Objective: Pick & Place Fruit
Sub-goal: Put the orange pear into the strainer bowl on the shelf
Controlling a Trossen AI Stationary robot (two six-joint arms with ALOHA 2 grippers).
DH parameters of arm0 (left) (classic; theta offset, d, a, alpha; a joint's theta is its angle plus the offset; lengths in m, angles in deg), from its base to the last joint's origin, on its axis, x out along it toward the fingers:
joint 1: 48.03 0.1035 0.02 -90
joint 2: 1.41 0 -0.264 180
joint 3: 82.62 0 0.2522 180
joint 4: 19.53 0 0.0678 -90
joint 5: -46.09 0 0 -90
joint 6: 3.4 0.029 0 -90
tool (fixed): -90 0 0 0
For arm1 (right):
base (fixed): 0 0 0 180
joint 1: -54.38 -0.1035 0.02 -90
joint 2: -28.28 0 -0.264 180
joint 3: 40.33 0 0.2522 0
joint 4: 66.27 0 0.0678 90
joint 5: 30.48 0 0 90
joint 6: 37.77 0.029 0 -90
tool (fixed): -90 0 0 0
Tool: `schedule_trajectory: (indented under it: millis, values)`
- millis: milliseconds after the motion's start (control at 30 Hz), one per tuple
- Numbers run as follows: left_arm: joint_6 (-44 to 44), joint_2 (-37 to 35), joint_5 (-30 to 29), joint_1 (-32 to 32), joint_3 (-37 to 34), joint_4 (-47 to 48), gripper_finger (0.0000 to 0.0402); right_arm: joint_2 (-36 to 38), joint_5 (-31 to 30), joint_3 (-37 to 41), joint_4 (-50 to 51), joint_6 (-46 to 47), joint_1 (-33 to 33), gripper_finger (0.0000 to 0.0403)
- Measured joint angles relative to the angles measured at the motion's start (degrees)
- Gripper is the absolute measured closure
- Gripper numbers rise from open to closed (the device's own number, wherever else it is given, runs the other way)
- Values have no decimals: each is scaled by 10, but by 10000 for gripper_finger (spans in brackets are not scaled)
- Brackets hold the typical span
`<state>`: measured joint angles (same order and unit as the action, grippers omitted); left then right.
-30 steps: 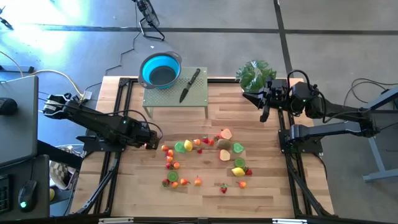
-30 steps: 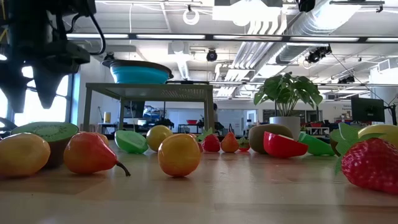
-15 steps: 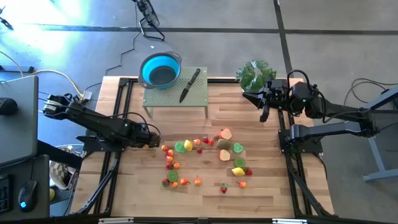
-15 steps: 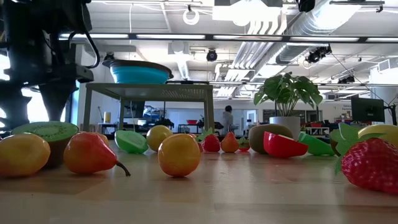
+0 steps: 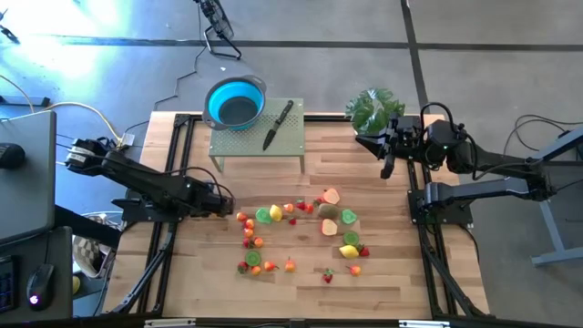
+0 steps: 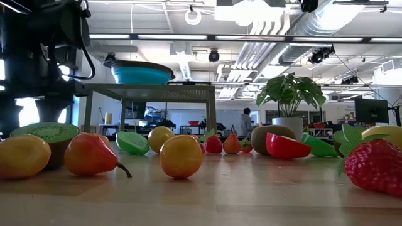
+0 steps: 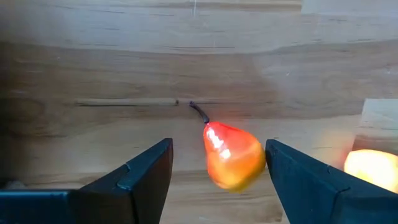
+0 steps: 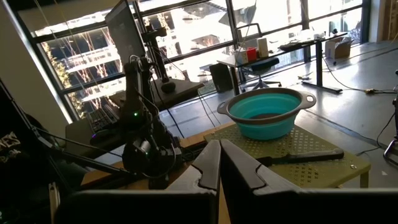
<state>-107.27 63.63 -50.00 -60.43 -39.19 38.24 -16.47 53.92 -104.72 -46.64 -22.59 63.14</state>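
Observation:
Several small toy fruit pieces (image 5: 301, 232) lie scattered on the wooden table's middle. At the left end of the scatter lies an orange-red pear (image 7: 233, 155), on its side with its stem pointing away; it is hidden in the low view (image 6: 91, 155). My left gripper (image 5: 228, 209) points down over this pear, open, one finger on either side of it (image 7: 217, 180), and I see no touch. My right gripper (image 5: 387, 169) is shut and held level and high at the table's far right, beside the potted plant; its fingers show closed in its wrist view (image 8: 219, 163).
A blue bowl (image 5: 235, 102) and a black-handled knife (image 5: 278, 125) sit on a green perforated stand (image 5: 257, 141) at the table's far edge. A leafy potted plant (image 5: 372, 109) stands at the far right. Bare wood lies along the near edge.
My left gripper has come down toward the pear, staying open, and has rolled somewhat about its own pointing line. The fruit has not moved. My right arm has kept still.

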Motion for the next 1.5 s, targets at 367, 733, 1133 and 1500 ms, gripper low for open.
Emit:
schedule_trajectory:
  millis: [367, 733, 1133, 1500]
  values:
    - [0, 20, 12, 0, 0, -25, 220, 0, -4, 0, 0, 0, 0, 401]
    - [2, 20, 12, 0, 0, -24, 270, 0, -4, 0, 2, 0, 0, 401]
    - [47, 0, 57, 0, 0, -25, 273, 0, -4, 0, 2, 0, 0, 400]
    - [96, -105, 60, 0, 0, -105, 274, 0, -4, 0, 1, -2, 0, 400]
